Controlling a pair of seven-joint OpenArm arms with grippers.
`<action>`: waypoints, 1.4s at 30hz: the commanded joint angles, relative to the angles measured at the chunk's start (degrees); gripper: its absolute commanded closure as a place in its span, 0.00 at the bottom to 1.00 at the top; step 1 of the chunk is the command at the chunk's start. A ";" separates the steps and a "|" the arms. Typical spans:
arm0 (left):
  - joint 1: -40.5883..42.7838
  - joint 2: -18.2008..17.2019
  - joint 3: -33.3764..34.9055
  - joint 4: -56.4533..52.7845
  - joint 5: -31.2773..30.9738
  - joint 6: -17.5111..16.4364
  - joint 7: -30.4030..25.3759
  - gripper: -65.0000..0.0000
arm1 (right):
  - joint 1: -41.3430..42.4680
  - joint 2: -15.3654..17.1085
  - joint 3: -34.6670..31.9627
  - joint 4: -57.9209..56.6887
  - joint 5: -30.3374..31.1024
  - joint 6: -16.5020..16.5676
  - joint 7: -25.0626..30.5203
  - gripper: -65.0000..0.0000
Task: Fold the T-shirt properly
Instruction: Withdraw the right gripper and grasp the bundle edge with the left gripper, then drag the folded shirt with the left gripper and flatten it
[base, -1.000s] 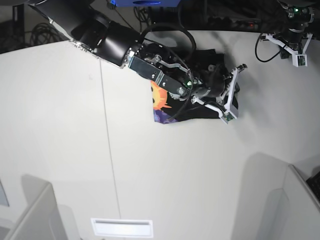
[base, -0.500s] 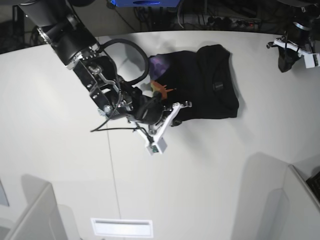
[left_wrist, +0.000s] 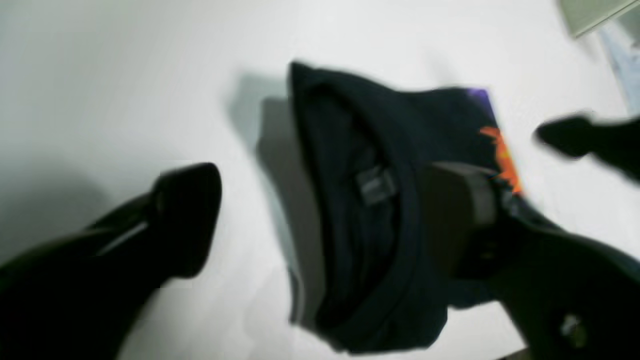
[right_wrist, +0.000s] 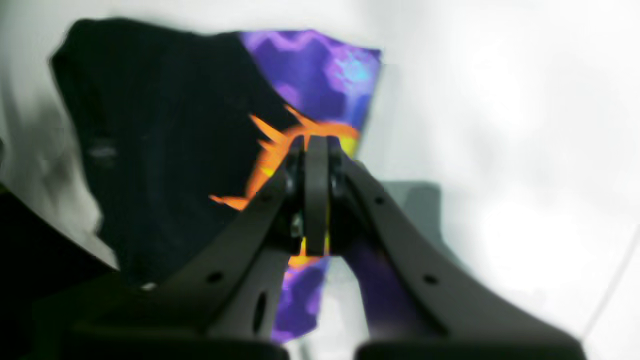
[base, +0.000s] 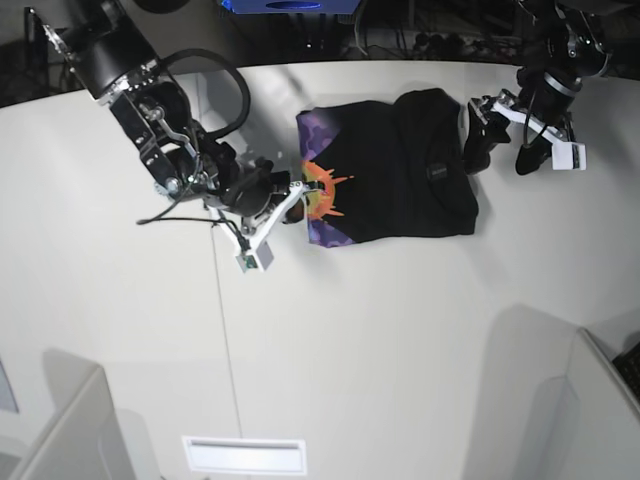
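Up near the table's (base: 400, 340) far edge lies the T-shirt (base: 400, 180), folded into a rough rectangle, sun print at its left edge. Right gripper (base: 292, 200) sits just beside that printed edge, fingers pressed together with no cloth between them. Left gripper (base: 498, 135) hangs spread wide over the shirt's other end.

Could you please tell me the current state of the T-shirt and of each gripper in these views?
T-shirt: lying on the table, partly folded, black side up, with a strip of the sun print showing along one edge.
Right gripper: shut, empty, beside the print edge.
Left gripper: open, empty, by the shirt's opposite edge.
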 joint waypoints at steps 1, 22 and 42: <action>-0.18 -0.56 0.48 0.14 -0.81 -0.41 -1.17 0.00 | 0.62 0.14 0.39 1.05 0.24 0.34 0.86 1.00; -9.41 -1.26 14.99 -17.53 -0.63 7.86 -1.26 0.38 | -15.12 0.58 26.59 6.94 0.24 13.18 1.92 1.00; -19.79 -18.14 44.09 -19.82 -0.63 22.54 -1.17 1.00 | -26.72 0.49 48.21 6.76 0.07 24.34 2.00 1.00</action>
